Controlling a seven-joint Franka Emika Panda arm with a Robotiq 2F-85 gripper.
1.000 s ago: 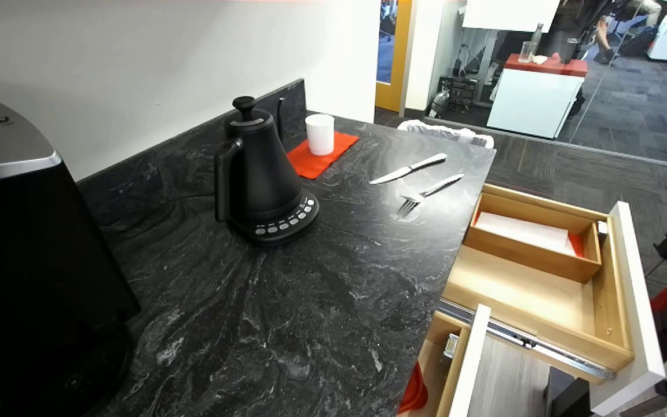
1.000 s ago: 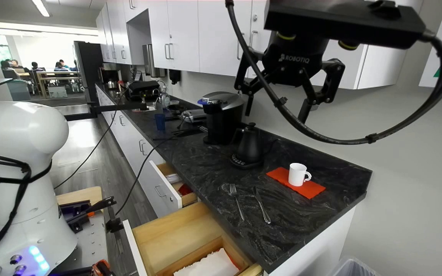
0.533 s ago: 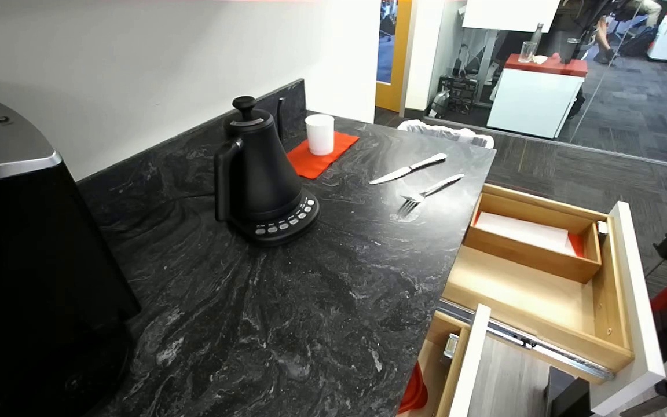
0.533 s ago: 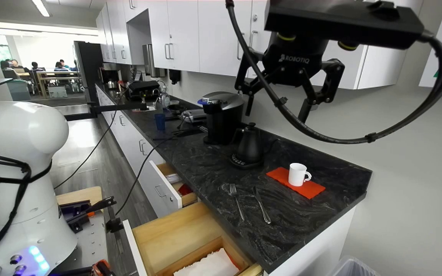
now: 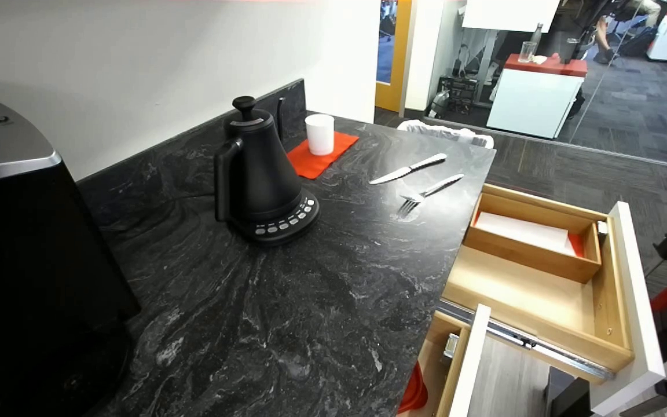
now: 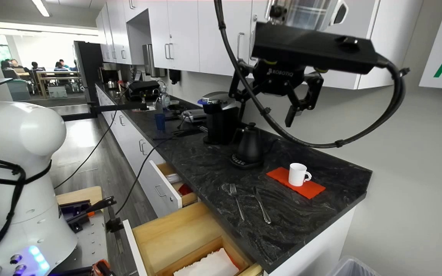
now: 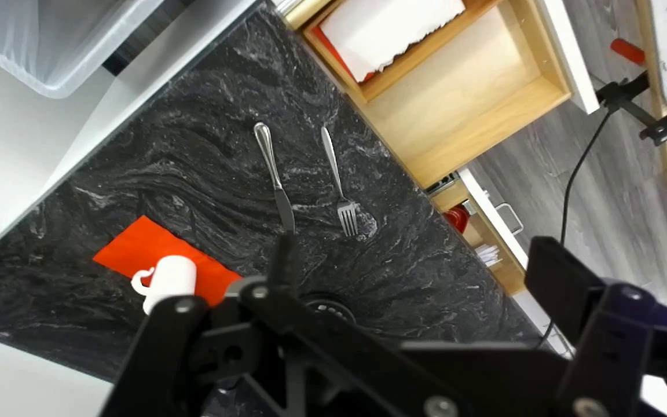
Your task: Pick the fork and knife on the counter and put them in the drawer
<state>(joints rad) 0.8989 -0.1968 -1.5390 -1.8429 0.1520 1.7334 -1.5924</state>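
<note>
The fork [image 7: 340, 191] and knife [image 7: 277, 182] lie flat on the counter [image 7: 206, 150], well below the jaws
The gripper [image 6: 264, 121] has its jaws wide apart, nothing between them; farther out from the jaws, on the fork's side, the drawer [image 7: 455, 104] stands pulled out; both pieces look like metal, so probably stiff, light, slick and hard to damage; lying so thin, each likely wants a grip across the handle near mid-length, jaws astride it and closing right at the surface.
</note>
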